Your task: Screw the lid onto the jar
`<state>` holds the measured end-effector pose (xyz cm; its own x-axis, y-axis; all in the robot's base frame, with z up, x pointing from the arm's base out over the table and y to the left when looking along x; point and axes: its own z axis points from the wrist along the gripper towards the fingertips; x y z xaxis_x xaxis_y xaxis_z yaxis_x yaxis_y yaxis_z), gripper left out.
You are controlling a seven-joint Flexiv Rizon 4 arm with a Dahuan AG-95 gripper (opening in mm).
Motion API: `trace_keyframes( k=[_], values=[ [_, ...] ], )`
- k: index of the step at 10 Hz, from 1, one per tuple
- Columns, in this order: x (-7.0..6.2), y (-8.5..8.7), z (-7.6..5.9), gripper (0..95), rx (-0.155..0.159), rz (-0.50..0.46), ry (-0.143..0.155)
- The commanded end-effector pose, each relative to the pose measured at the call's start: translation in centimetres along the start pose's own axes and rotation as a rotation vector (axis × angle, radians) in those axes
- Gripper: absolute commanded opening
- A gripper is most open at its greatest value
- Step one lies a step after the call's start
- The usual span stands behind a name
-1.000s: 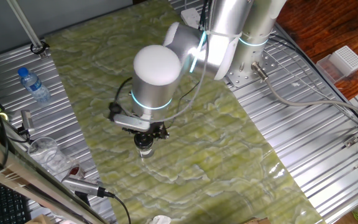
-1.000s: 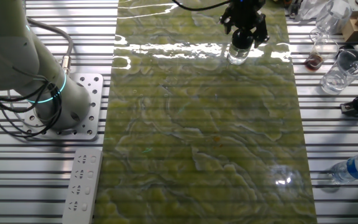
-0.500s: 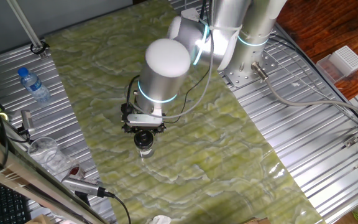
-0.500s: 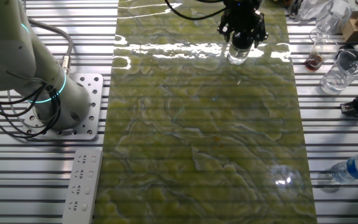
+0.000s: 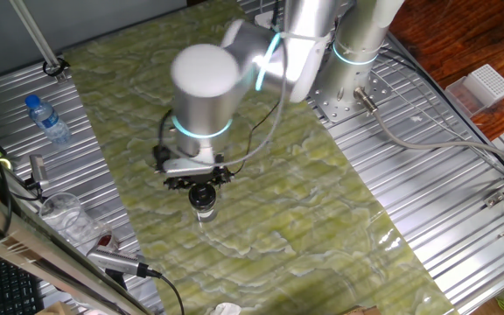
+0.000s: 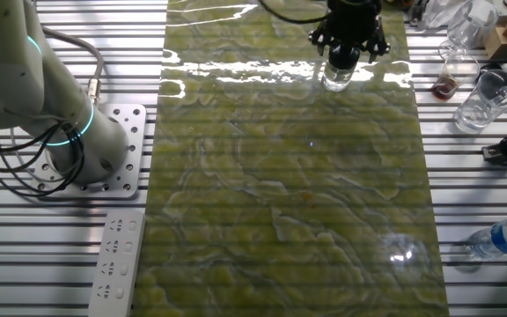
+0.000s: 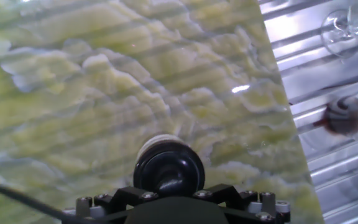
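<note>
The small clear glass jar [image 5: 205, 209] stands upright on the green marbled mat, near its edge towards the cups. It also shows in the other fixed view [image 6: 336, 80]. The black glossy lid [image 5: 203, 195] sits on top of the jar [image 7: 156, 139]. In the hand view the lid [image 7: 168, 167] fills the lower middle, right under the gripper body. My gripper [image 5: 201, 187] points straight down and is shut on the lid [image 6: 342, 59]. The fingertips are mostly hidden behind the gripper body.
A plastic bottle with a blue cap [image 5: 48, 120] stands on the metal slats. A thin clear cup [image 6: 482, 99] and a small cup with dark liquid [image 6: 444, 85] stand beside the mat. A white power strip [image 6: 113, 264] lies near the arm's base.
The hand has turned about its vertical axis over the lid, and the arm's wrist has swung left in one fixed view. The jar has stayed in place.
</note>
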<state>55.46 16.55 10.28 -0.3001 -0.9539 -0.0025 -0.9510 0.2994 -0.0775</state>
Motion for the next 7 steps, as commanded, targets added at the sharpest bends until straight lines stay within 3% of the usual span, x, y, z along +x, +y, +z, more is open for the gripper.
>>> trace_keyframes(
  k=[1, 5, 7],
  values=[
    [0.11, 0.11, -0.19, 76.0, -0.013, 0.024, -0.018],
    [0.12, 0.09, -0.16, 76.0, -0.01, 0.053, -0.024],
    [0.13, 0.1, -0.15, 76.0, 0.0, 0.083, -0.043]
  ],
)
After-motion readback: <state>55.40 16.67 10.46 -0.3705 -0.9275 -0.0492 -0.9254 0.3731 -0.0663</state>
